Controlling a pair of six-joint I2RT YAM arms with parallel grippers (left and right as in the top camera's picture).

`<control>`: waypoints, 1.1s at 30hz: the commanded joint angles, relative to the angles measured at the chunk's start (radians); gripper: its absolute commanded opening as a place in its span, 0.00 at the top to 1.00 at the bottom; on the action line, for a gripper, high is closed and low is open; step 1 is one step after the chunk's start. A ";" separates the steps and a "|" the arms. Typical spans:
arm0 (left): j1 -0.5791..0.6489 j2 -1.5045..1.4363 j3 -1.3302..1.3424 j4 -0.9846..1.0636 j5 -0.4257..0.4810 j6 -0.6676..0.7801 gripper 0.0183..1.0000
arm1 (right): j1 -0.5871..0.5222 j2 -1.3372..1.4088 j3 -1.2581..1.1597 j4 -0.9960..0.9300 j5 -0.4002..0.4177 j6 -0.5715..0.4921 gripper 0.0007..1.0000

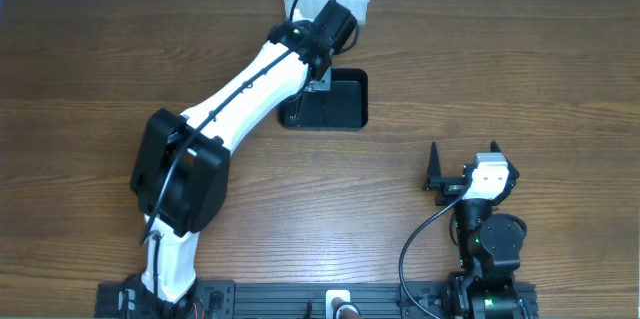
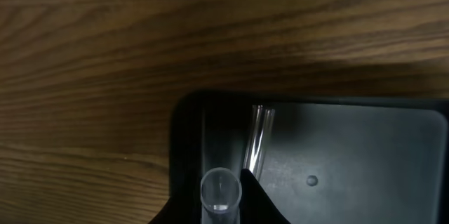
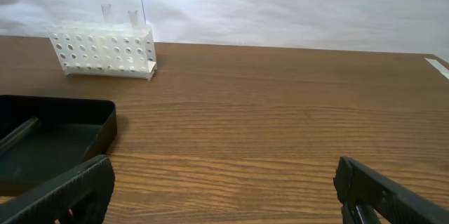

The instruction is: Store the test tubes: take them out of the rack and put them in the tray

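Wooden table (image 1: pixel 520 59), black tray (image 1: pixel 345 109) as reference. Left gripper (image 2: pixel 219 206) is over the tray's far-left corner, fingers clamped on a held test tube (image 2: pixel 221 187). A second tube (image 2: pixel 258 140) lies inside the tray. White rack (image 3: pixel 105 52) stands just beyond the tray with two tubes (image 3: pixel 133 17) upright. Right gripper (image 1: pixel 464 164) sits well apart, jaws spread.

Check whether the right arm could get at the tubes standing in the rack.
Probably, at a stretch: bare table lies between the right end effector and the rack, but the rack stands far off and the left arm hangs close by, over the tray.
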 commanded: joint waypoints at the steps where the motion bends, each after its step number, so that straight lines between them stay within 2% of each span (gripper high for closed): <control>1: -0.003 0.024 -0.005 0.002 0.012 -0.018 0.92 | 0.005 -0.003 -0.006 -0.004 -0.007 -0.005 0.01; 6: -0.003 0.037 -0.005 0.010 0.014 -0.018 0.88 | 0.005 -0.003 -0.006 -0.004 -0.007 -0.005 0.01; 9: -0.003 0.039 -0.005 0.021 0.012 -0.018 0.72 | 0.005 -0.003 -0.006 -0.004 -0.007 -0.005 0.01; 11: -0.003 0.035 -0.005 0.026 0.005 -0.018 0.70 | 0.005 -0.003 -0.006 -0.004 -0.007 -0.005 0.01; 13: -0.003 0.019 -0.005 0.034 -0.009 -0.018 0.64 | 0.005 -0.003 -0.006 -0.004 -0.007 -0.005 0.01; 15: -0.003 -0.011 -0.005 0.047 -0.033 -0.018 0.53 | 0.005 -0.003 -0.006 -0.004 -0.007 -0.005 0.01; 21: 0.021 -0.173 -0.005 0.143 -0.143 0.027 0.37 | 0.005 -0.003 -0.006 -0.004 -0.007 -0.005 0.01; 26: 0.107 -0.304 -0.005 0.292 -0.140 0.215 0.33 | 0.005 -0.003 -0.006 -0.004 -0.007 -0.005 0.01; 33: 0.242 -0.428 -0.056 0.415 -0.057 0.384 0.33 | 0.005 -0.003 -0.006 -0.004 -0.007 -0.005 0.01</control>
